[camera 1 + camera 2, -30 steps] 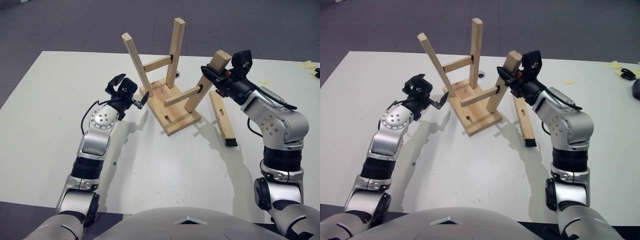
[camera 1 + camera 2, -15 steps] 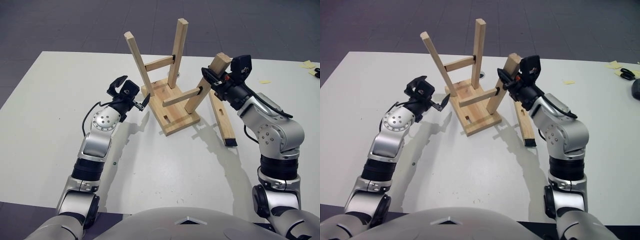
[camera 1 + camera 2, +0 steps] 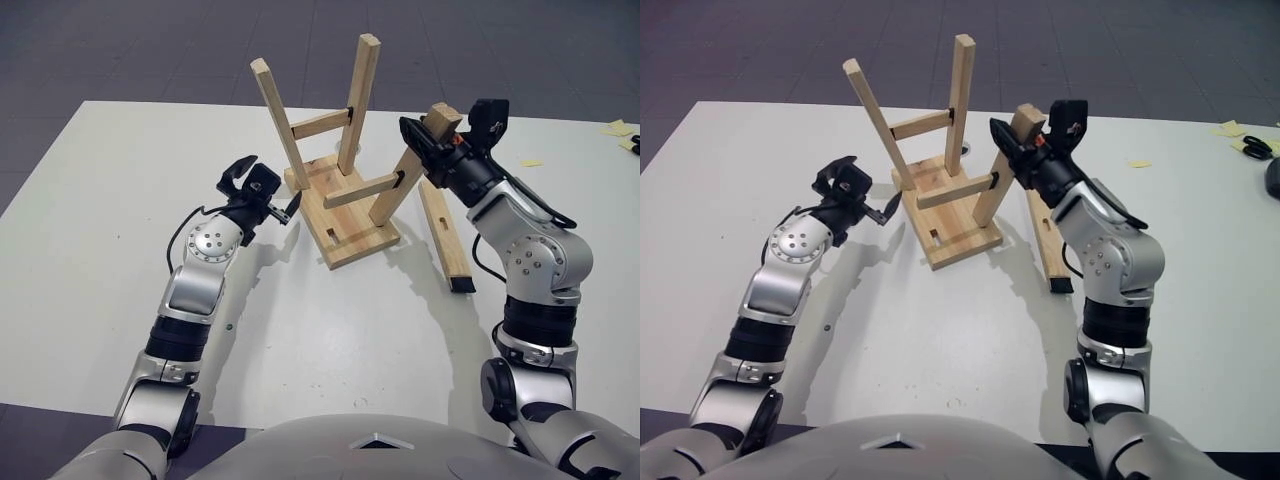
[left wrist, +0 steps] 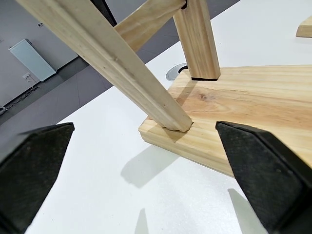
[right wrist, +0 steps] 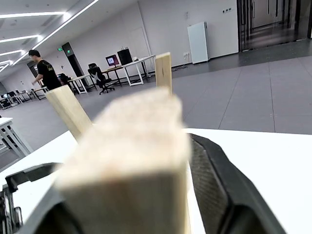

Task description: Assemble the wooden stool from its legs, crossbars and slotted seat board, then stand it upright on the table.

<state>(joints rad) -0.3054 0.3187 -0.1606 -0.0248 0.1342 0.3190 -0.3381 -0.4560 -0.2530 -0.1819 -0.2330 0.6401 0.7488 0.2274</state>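
The stool [image 3: 345, 180] stands upside down near the middle of the white table [image 3: 100, 200]. Its seat board [image 3: 350, 225] lies on the table top and three legs point up from it. One crossbar [image 3: 320, 125] joins the left leg [image 3: 278, 120] and the far leg [image 3: 358, 100]. A second crossbar [image 3: 362, 190] runs to the right leg [image 3: 408, 175], which leans to the right. The right gripper [image 3: 425, 140] holds the upper end of this right leg, with its fingers [image 5: 214, 185] closed on the wood from both sides. A fourth leg [image 3: 443, 240] lies flat on the table just right of the seat board. The left gripper [image 3: 266, 186] hovers just left of the seat board's left corner. Its fingers [image 4: 34, 165] are spread wide and touch nothing.
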